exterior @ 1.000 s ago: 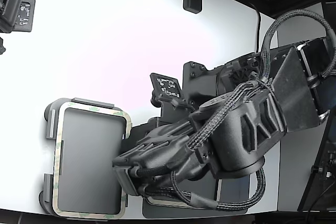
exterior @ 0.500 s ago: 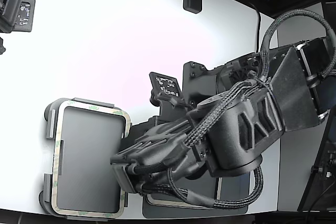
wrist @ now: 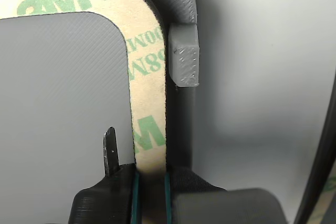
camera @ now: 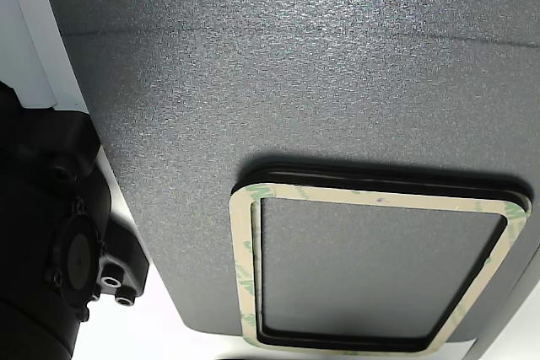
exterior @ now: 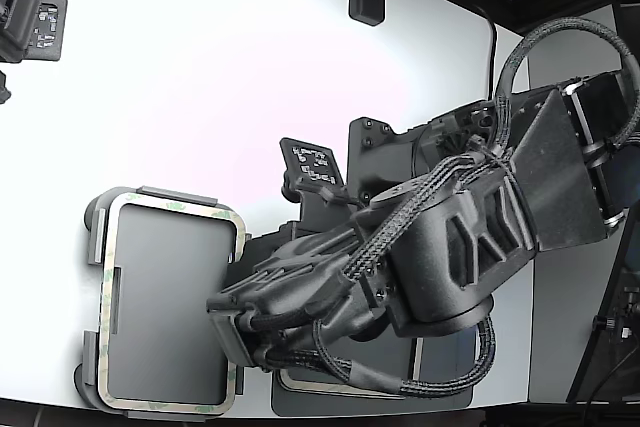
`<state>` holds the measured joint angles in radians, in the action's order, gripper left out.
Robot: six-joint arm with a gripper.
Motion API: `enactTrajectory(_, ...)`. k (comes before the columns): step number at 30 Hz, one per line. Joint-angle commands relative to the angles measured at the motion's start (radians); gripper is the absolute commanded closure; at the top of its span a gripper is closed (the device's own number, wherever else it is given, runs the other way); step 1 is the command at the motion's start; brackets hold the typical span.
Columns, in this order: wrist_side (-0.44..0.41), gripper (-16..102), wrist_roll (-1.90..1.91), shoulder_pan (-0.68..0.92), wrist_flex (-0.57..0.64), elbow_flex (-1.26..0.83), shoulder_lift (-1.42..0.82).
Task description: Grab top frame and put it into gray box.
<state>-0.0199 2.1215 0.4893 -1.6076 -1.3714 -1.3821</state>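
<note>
In the exterior view, the arm has crept a little toward that view's left over the last second, and its hand (exterior: 232, 332) now sits at the right-hand long side of the top frame (exterior: 110, 287). The frame itself has shifted slightly left with the hand across these pictures; it lies flat inside the gray box (exterior: 93, 232), which rests on the white tabletop (exterior: 200, 77).

The wrist view shows the hand (wrist: 151, 182) closed on the frame: the cream strip (wrist: 149, 103), printed with green tape lettering, runs between the two dark fingers (wrist: 197, 179), and the jaws are pinched against it. One raised tab of the gray box (wrist: 185, 56) stands just beside the frame's outer edge, so the frame appears seated within the tray's rim.

The other view shows a stack of similar frames (camera: 371, 200) on a dark gray mat (camera: 295, 65), well apart from the box.

Judging from this, placement looks essentially done; the small leftward nudge reads as final seating. What remains is letting go and lifting clear without dragging the frame against the tab.
</note>
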Motion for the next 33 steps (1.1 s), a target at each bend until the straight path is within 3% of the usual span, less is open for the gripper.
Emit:
enactTrajectory(1,-0.002,99,-0.003,-0.015,0.005,0.017,-0.026)
enactTrajectory(33,-0.002,99,-0.006,-0.015,0.044,-0.025,-0.029)
